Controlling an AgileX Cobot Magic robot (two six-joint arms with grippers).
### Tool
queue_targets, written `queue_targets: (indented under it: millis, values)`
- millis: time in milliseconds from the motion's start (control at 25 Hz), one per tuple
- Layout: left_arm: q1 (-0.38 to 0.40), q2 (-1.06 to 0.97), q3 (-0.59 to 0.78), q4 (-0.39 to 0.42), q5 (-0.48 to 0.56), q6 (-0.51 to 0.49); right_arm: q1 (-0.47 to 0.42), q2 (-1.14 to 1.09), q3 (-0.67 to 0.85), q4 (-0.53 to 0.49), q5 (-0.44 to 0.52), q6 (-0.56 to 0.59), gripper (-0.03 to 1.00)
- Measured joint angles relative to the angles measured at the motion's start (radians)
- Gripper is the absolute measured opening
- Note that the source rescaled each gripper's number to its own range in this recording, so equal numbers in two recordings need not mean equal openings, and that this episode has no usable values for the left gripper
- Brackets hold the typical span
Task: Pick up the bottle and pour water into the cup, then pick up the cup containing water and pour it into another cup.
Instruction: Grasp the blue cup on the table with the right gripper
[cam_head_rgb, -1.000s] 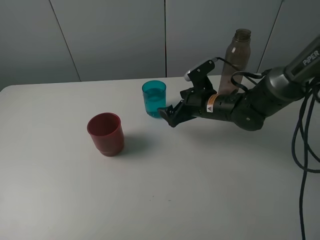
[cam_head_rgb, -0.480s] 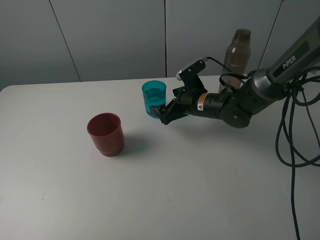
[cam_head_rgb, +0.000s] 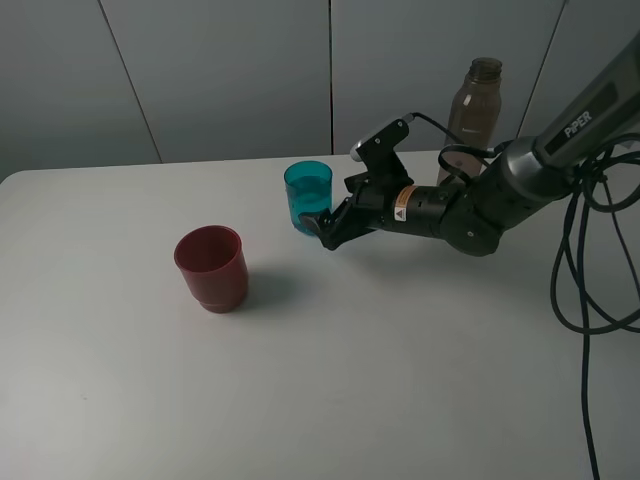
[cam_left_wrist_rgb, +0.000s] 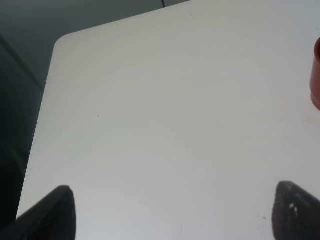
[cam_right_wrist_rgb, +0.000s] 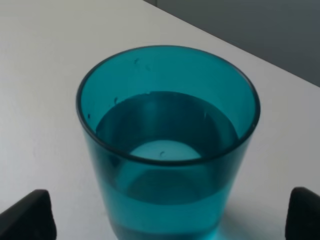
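White tabletop (cam_head_rgb: 400, 380) before grey wall panels (cam_head_rgb: 220, 70). Black right arm (cam_head_rgb: 480, 210) lettered "PIPER". At 1 o'clock, smoky bottle (cam_head_rgb: 474, 110), upright, neck skyward. At 9 o'clock, dark-red cup (cam_head_rgb: 211, 268), mouth up. Near 12 o'clock, teal cup (cam_head_rgb: 308, 196), upright, part-filled with water, flanked by right gripper (cam_head_rgb: 322, 225), fingers spread, not touching. Above the tabletop, left gripper (cam_left_wrist_rgb: 170, 210), spread wide.

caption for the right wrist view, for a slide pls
Open right gripper facing the teal cup, partly filled with water, upright on the white table.
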Motion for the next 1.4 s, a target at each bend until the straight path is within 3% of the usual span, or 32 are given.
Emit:
queue_targets:
  millis: [1400]
  values:
    - [0.0,0.0,0.0,0.0,0.0,-0.004,0.026,0.17,-0.181,0.017,-0.029,-0.004,1.0]
